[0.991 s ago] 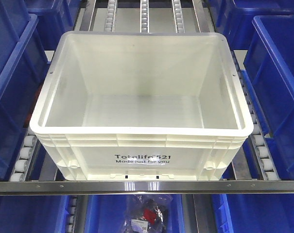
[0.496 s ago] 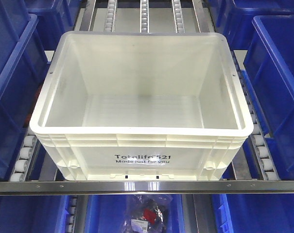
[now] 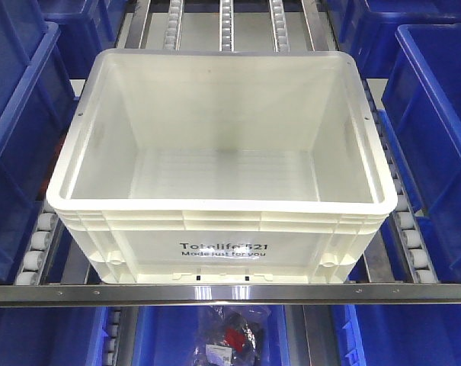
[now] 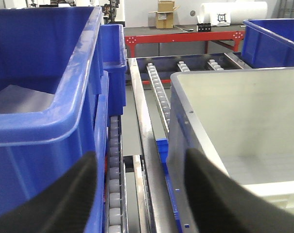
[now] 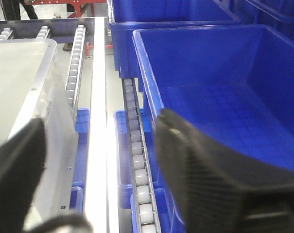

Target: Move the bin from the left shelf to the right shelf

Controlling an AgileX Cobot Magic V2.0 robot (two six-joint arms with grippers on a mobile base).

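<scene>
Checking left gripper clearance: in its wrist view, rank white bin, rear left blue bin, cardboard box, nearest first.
1. White bin, right, beside the left gripper.
2. Rear blue bin, left, farther back.
3. Cardboard box, background, on a red table.

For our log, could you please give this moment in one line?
bin on rollers; left gripper open; right gripper open
</scene>
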